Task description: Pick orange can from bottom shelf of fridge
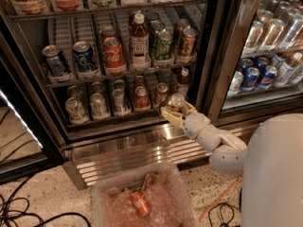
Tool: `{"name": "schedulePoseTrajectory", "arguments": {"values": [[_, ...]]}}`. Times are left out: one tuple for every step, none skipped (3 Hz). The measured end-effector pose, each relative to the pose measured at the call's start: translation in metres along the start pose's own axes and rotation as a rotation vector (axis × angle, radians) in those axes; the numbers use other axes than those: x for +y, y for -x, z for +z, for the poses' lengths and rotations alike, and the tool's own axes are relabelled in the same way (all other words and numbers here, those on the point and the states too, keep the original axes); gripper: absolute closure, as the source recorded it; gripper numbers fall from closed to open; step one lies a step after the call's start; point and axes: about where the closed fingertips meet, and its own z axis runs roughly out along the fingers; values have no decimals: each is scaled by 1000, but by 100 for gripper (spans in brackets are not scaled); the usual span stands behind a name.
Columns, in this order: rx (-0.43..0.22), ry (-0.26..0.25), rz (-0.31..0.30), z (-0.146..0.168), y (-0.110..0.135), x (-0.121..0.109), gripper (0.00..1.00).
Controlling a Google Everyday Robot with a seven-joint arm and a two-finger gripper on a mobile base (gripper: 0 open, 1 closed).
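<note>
White arm [213, 138] outstretched to bottom shelf [118, 119]; gripper [176, 109] fingers [169, 116] clamped on orange can [176, 100].

My gripper [176, 109], at the orange can [176, 100]: cream-yellow fingers [168, 116]; behind it pale grey rounded arm links, bulbous elbow, big smooth shell.

Clear bin [100, 196] on floor w/ red can [140, 204] inside; black cables [14, 211] at left.
</note>
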Motion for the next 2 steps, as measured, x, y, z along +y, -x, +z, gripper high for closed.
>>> {"name": "schedulePoseTrajectory", "arguments": {"values": [[-3,39,6,-3,6,5,100],[-1,78,10,-3,9,10,100]]}}
